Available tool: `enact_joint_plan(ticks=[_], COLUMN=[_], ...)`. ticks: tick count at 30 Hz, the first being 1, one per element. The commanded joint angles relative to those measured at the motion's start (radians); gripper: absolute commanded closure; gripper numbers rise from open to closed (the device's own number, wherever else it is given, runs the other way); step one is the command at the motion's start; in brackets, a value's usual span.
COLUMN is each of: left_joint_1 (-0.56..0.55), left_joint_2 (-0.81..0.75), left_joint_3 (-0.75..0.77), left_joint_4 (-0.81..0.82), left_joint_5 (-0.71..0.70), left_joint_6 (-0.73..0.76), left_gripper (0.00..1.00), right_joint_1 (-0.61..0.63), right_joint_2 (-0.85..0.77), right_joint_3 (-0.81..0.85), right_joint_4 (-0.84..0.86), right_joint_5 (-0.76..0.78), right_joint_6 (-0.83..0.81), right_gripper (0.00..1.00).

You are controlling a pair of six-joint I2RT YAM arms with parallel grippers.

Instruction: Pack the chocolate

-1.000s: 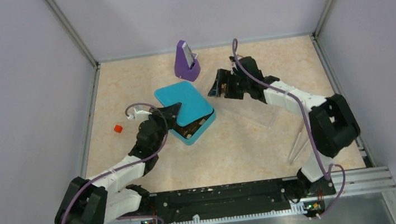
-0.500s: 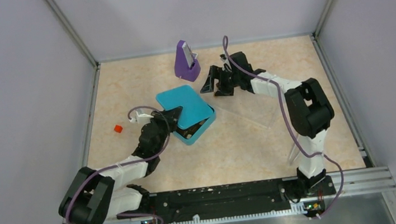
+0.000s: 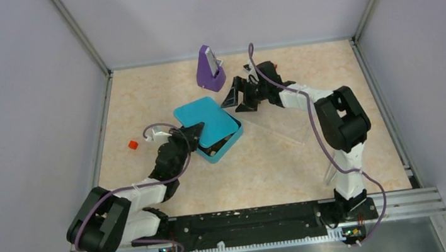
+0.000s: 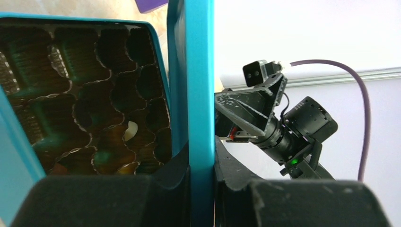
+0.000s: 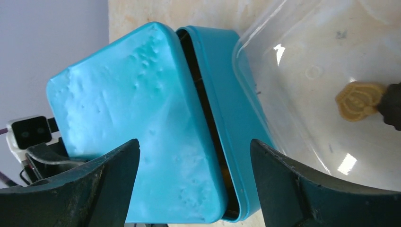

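A small red cube (image 3: 132,145) lay alone on the tabletop (image 3: 142,103) at the far left, well apart from everything else. To its right, the left pincer (image 3: 197,129) was clamped tight on the edge of a teal lid (image 3: 206,120). In the left wrist view the lid (image 4: 201,85) ran edge-on between the two fingers (image 4: 177,165).

The lid sat askew over a teal box (image 3: 230,143), leaving the box's near side uncovered. Inside the box was a dark brown insert (image 4: 80,104) with crinkled cups. One cream-white chocolate (image 4: 132,131) showed in a cup near the lid; what the other cups held could not be made out in the shadow.

Behind the box, by the far edge, a purple stand (image 3: 210,70) stood upright.

Right of the lid, the right pincer (image 3: 239,95) hung with its jaws spread wide, holding nothing. From its wrist view the fingers (image 5: 108,189) opened toward the lid (image 5: 137,142) and box wall (image 5: 227,94). Just beside the box on the right lay a clear tray (image 5: 302,42). One light brown chocolate (image 5: 359,100) showed within its outline, apart from the box. In the top view the tray (image 3: 284,128) was only a faint sheen.
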Motion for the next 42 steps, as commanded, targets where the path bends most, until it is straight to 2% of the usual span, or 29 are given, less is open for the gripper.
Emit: enact_joint_plan(ticks=[1, 9, 18, 32, 39, 42], left_joint_1=[0.003, 0.005, 0.013, 0.037, 0.040, 0.040], left_joint_2=[-0.027, -0.096, -0.177, -0.196, -0.277, -0.323], left_joint_3=[-0.037, -0.070, -0.060, -0.091, -0.124, -0.152], left_joint_4=[0.062, 0.046, 0.052, 0.039, -0.041, -0.063], left_joint_5=[0.008, 0.018, 0.039, 0.067, 0.081, 0.088], left_joint_6=[0.000, 0.032, 0.050, 0.007, 0.007, -0.002], left_gripper=[0.82, 0.84, 0.83, 0.83, 0.83, 0.83], right_joint_1=[0.028, 0.052, 0.052, 0.074, 0.092, 0.093], right_joint_2=[0.014, -0.005, -0.035, -0.133, -0.181, -0.195], right_joint_3=[-0.012, -0.087, -0.091, -0.331, -0.373, -0.367], right_joint_4=[0.086, 0.110, 0.090, 0.373, 0.469, 0.445], right_joint_5=[-0.055, -0.017, 0.001, -0.110, -0.152, -0.130], right_joint_6=[0.025, 0.031, 0.011, 0.215, 0.295, 0.284], right_gripper=[0.16, 0.16, 0.16, 0.16, 0.16, 0.16])
